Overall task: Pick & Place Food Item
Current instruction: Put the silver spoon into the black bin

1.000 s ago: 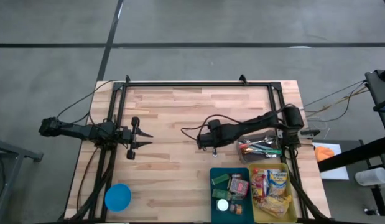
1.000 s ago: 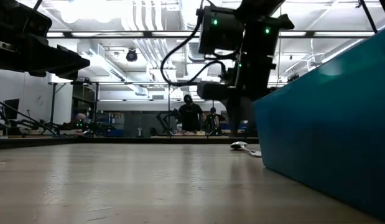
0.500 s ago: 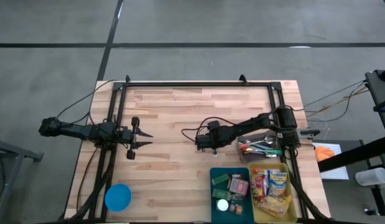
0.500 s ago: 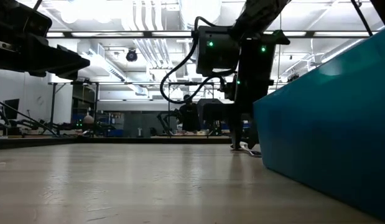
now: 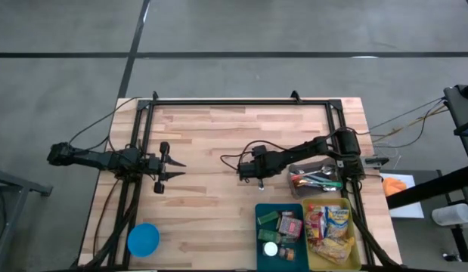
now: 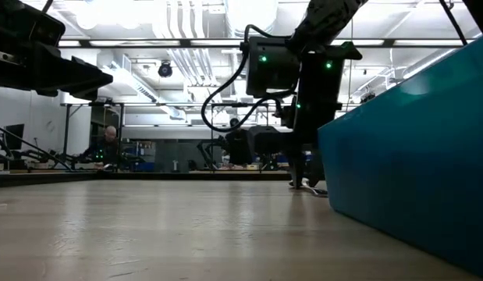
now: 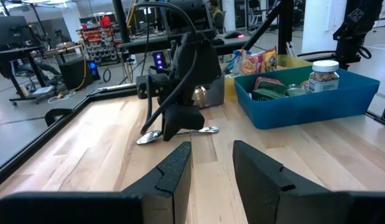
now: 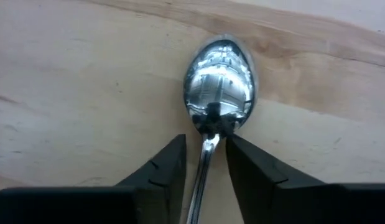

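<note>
Lying flat on the table [image 5: 218, 143] at centre frame, spoon [image 8: 218, 81] sits with its handle between the right end effector's [image 8: 204, 163] fingers, not yet clenched. Left end effector [image 5: 169, 168], centre-left, hovers released, grasping nothing. Blue bin [image 5: 280, 236] lower right.

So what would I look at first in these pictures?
Probably the shiny spoon lying on the wooden table, with the right gripper down over its handle, one finger on each side. Next, the bright bins near the right arm: a blue bin of small packets and a yellow bin of snack bags. The left gripper waits at the table's left.
</note>
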Motion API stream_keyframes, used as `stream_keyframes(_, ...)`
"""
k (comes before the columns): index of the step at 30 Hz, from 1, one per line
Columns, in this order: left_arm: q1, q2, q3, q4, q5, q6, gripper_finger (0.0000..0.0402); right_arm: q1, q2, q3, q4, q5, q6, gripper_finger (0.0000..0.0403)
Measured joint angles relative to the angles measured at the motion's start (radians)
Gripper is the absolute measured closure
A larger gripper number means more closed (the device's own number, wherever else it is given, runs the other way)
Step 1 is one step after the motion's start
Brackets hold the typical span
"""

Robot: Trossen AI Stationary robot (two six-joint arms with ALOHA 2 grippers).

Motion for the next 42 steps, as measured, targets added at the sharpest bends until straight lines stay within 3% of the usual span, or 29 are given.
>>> stream_keyframes(9,0.0,0.0,0.0,0.0,0.0,0.0,0.0282,-0.001,0.0,-0.001,0.026,-0.002,-0.026,0.0386)
stream_keyframes(29,0.0,0.0,0.0,0.0,0.0,0.003,0.0282,-0.001,-0.049,-0.002,0.03,0.021,-0.082,0.0375)
stream_keyframes(42,0.0,-0.001,0.0,0.0,0.0,0.003,0.0282,0.042,-0.285,-0.001,-0.109,0.007,-0.409,0.0375)
